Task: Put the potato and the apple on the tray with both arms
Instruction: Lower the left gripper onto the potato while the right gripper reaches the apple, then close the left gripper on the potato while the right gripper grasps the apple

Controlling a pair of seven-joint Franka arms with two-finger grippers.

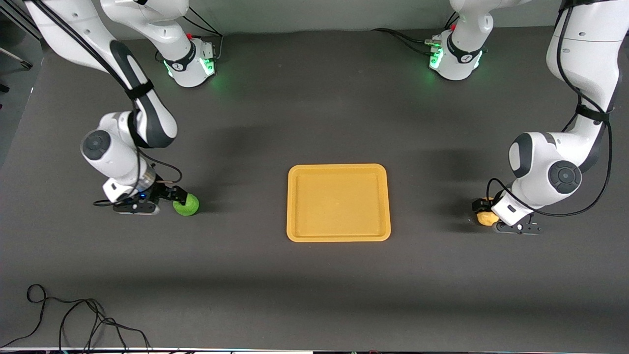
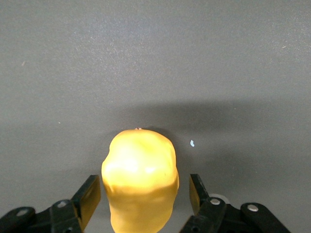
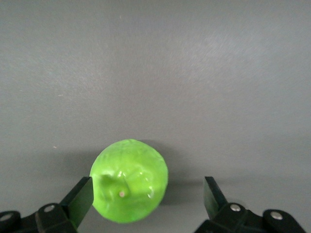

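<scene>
Fingers of the left gripper stand spread on either side of the potato, with a visible gap between each pad and the yellow skin, so nothing is gripped. Seen from the right wrist, the right gripper is likewise spread around the apple; one finger sits just beside the green skin and its partner stands clearly apart from it.

Nearest the front edge of the bench, a loose black cable curls at the corner on the right arm's end. Midway between the front and back edges the three task things lie in a rough row. The potato rests on the dark table near the left arm's end, with the left gripper down at it. The tray lies flat at the middle of the bench, well apart from both fruits. The apple rests on the table toward the right arm's end, with the right gripper low around it. Along the back edge stand the two arm bases, each lit green.
</scene>
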